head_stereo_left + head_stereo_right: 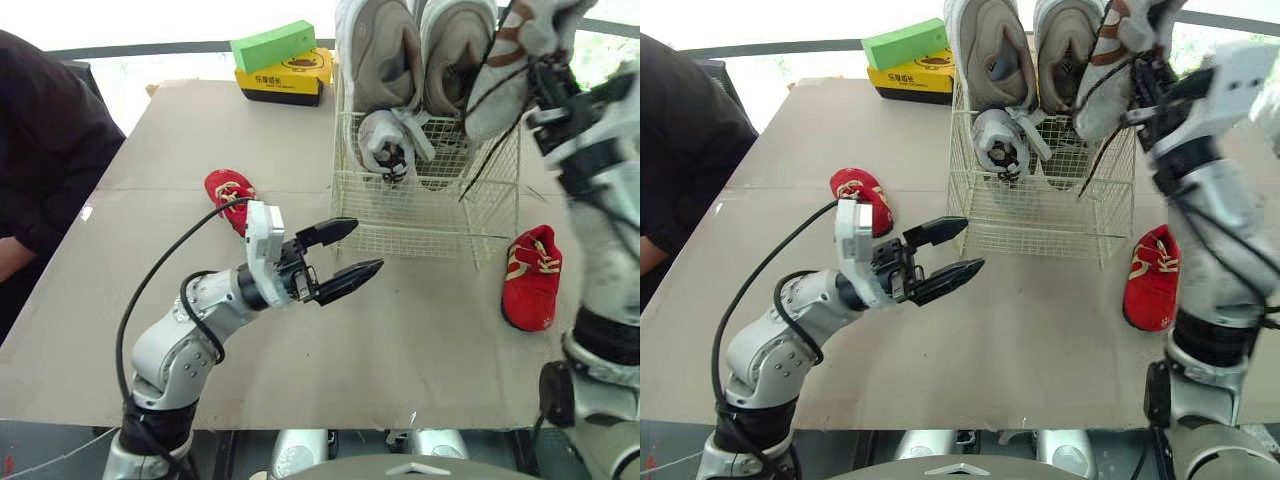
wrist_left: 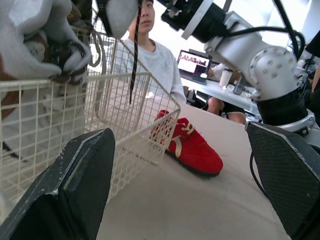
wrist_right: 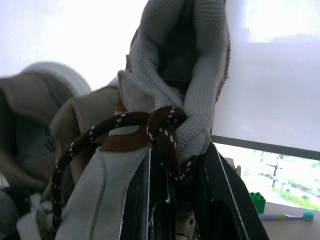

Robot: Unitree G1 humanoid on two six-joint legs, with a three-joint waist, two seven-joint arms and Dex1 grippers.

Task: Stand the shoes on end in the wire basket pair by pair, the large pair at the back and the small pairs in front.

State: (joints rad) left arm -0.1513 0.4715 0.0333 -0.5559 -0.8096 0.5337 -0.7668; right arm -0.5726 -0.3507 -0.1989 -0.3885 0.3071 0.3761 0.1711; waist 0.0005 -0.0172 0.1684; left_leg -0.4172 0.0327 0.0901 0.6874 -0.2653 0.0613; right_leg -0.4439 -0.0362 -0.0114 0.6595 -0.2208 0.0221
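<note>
Far end of table (image 1: 200, 130): green box (image 1: 272, 45) atop yellow box (image 1: 285, 80). Dark-sleeved person (image 1: 45, 150) beside table's left edge.

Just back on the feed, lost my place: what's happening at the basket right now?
The right pincer grips a brown-laced shoe above the wire basket. Two grey shoes stand at its back, one small white shoe in front. The left pincer hangs open over the table. Two red shoes lie beside the basket.

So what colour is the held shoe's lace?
The lace is dark brown with white flecks, clearest in the right wrist view.
</note>
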